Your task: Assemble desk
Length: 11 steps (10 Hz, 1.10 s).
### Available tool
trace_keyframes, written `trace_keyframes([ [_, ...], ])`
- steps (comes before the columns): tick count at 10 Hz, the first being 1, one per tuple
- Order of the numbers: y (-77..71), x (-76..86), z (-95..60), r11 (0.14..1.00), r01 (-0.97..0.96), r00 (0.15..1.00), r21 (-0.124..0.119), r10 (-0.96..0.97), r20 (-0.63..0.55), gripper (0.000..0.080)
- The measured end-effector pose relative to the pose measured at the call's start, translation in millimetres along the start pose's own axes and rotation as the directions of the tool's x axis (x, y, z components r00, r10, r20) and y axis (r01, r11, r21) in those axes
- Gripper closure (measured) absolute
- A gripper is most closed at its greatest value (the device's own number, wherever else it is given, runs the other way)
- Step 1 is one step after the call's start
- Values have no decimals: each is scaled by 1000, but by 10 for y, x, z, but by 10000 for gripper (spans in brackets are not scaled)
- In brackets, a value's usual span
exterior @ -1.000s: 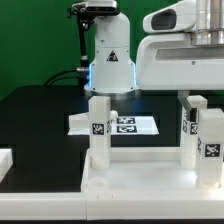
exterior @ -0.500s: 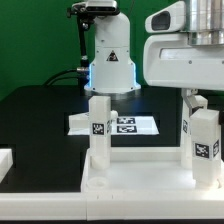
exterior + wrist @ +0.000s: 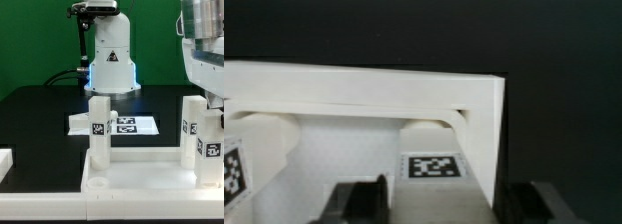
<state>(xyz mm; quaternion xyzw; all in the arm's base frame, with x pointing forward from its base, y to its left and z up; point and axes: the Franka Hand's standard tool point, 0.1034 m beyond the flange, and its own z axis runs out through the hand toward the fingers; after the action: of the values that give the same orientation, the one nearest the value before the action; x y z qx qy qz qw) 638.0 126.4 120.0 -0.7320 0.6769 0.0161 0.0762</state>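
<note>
Exterior view, desk panel: the big white rimmed panel (image 3: 140, 178) lay flat on the black table (image 3: 40, 115), with legs standing upright in its sockets.
Panel handling: it looked like stiff, smooth plastic, light for its size and likely slippery; my judgement was to push or brace it by the rim, not lift it.
Marker board: the thin white sheet of tags (image 3: 118, 124) lay on the table behind the panel, apart from it.
Standing legs: one leg (image 3: 98, 128) rose at the exterior view's left and another (image 3: 190, 128) at its right.
Held leg: a third tagged leg (image 3: 211, 140) stood at the far right under the arm, just beside the right-hand one.
Leg handling: rigid, square, flat-sided; best pinched on two opposite faces near the top.
Gripper: in the wrist view the gripper (image 3: 441, 205) showed dark fingers (image 3: 356, 203) partly closed on either side of the tagged leg (image 3: 434, 160), seemingly holding it.
</note>
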Motion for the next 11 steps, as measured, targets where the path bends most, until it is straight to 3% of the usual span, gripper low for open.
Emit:
trace_keyframes([
  [1,24,8,11,995,95,995,-11,-95,-7,514],
  [2,48,13,27,978,210,978,-20,-210,-14,335],
  [3,48,29,25,950,312,950,-12,-313,-21,216],
  [4,34,50,10,890,456,890,-8,-456,-30,163],
  [5,40,75,11,863,506,862,2,-505,-43,163],
  [7,40,89,17,802,598,801,-6,-598,-44,154],
  [8,29,115,17,710,704,708,-23,-704,-58,151],
  [10,-27,123,1,375,921,368,-104,-926,-85,151],
  [11,-27,100,7,330,938,323,-109,-943,-83,151],
])
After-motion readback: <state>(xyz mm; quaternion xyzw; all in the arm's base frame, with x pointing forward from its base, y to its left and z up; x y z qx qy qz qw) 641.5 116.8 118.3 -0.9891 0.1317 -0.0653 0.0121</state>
